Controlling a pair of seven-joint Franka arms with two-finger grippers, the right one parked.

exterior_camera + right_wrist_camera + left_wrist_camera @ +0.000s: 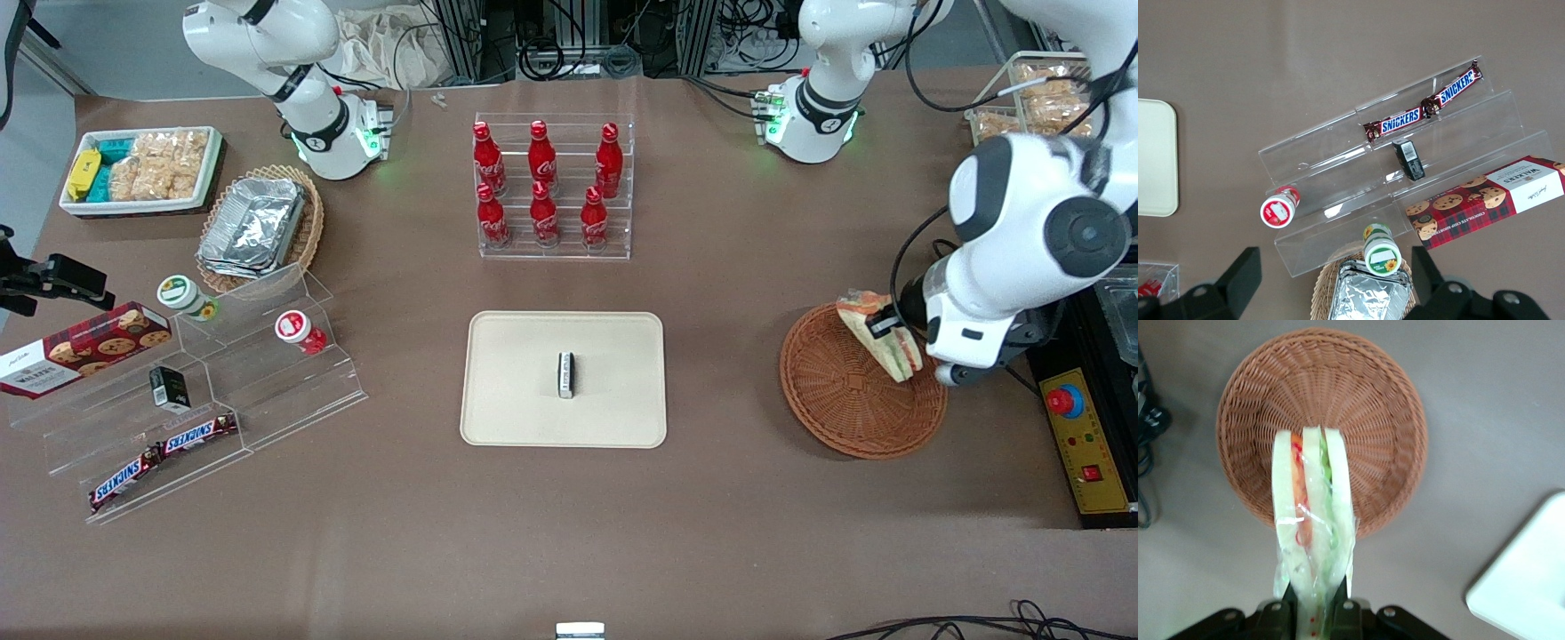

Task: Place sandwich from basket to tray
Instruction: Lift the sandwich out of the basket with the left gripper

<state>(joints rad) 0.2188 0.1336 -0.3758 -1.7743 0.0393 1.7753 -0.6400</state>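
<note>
My left gripper (885,327) is shut on the sandwich (876,342), a plastic-wrapped wedge of pale bread with green and orange-red filling, and holds it above the round reddish-brown wicker basket (845,400). In the left wrist view the sandwich (1313,520) sticks out from between the fingers (1346,608) over the empty basket (1358,407). The cream-beige tray (516,391) lies at the table's middle, toward the parked arm from the basket. Its corner shows in the left wrist view (1528,583).
A small black-and-white object (565,374) lies on the tray's middle. A clear rack of red cola bottles (551,191) stands farther from the front camera than the tray. A yellow control box (1085,444) lies at the working arm's end, beside the basket.
</note>
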